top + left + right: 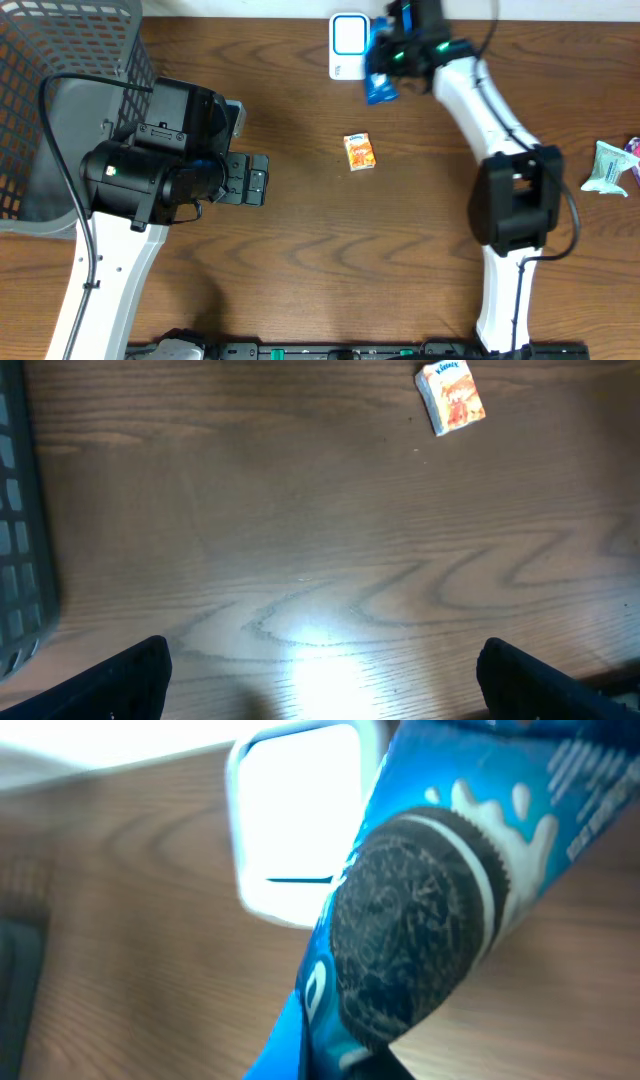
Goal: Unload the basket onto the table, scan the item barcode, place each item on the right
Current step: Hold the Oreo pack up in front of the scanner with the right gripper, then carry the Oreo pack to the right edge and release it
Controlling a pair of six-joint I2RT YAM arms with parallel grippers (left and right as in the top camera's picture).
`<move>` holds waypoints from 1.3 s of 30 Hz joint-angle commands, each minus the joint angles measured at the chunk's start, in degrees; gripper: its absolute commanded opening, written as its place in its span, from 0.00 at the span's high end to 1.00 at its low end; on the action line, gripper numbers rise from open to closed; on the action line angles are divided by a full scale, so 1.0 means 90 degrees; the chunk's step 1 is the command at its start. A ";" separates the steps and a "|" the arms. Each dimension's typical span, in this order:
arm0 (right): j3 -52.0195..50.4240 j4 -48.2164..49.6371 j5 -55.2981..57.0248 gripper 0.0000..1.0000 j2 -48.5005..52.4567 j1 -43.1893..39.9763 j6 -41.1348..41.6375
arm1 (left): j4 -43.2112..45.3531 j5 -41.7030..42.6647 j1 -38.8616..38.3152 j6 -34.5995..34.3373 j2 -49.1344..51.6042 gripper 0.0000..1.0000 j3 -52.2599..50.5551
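Note:
The item is a blue cookie packet point(380, 86) printed with a dark sandwich cookie. My right gripper point(402, 52) is shut on it at the far edge of the table. It hangs right beside the white scanner point(347, 42). In the right wrist view the packet point(430, 920) fills the middle, with the scanner's bright window point(295, 830) just behind it to the left; my own fingers are hidden by it. My left gripper point(320, 672) hovers open over bare wood at the left, its dark fingers point(120, 682) wide apart and holding nothing.
A small orange packet point(360, 152) lies mid-table, seen in the left wrist view at top right as the orange packet point(451, 396). A grey mesh basket point(70, 60) stands at the far left. A pale green wrapped item point(608, 168) lies at the right edge.

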 commanded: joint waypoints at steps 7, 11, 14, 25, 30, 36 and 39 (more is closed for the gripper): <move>0.1105 -0.2484 0.1270 0.99 -0.0206 -0.2137 -0.0787 | -0.0022 -0.0080 0.0034 -0.0005 0.0019 0.02 0.0058; 0.1025 -0.3065 0.1246 0.99 -0.0206 -0.2900 -0.2271 | -0.0022 -0.0080 0.0034 -0.0005 0.0019 0.02 0.0058; 0.0886 -0.3283 0.1387 0.99 -0.0206 -0.3407 -0.2926 | -0.0022 -0.0080 0.0034 -0.0005 0.0019 0.02 0.0058; -0.0182 -0.2171 0.1392 0.99 -0.0206 -0.4507 -0.2926 | -0.0022 -0.0080 0.0034 -0.0005 0.0019 0.02 0.0058; -0.0656 -0.1246 0.1392 0.99 -0.0206 -0.4736 -0.2922 | -0.0022 -0.0080 0.0034 -0.0005 0.0019 0.02 0.0058; -0.1076 -0.0376 0.1596 0.87 -0.0206 -0.5034 -0.2397 | -0.0022 -0.0080 0.0034 -0.0005 0.0019 0.02 0.0058; -0.1134 -0.0260 0.2098 0.74 -0.0206 -0.5221 -0.1804 | -0.0022 -0.0080 0.0034 -0.0005 0.0019 0.02 0.0058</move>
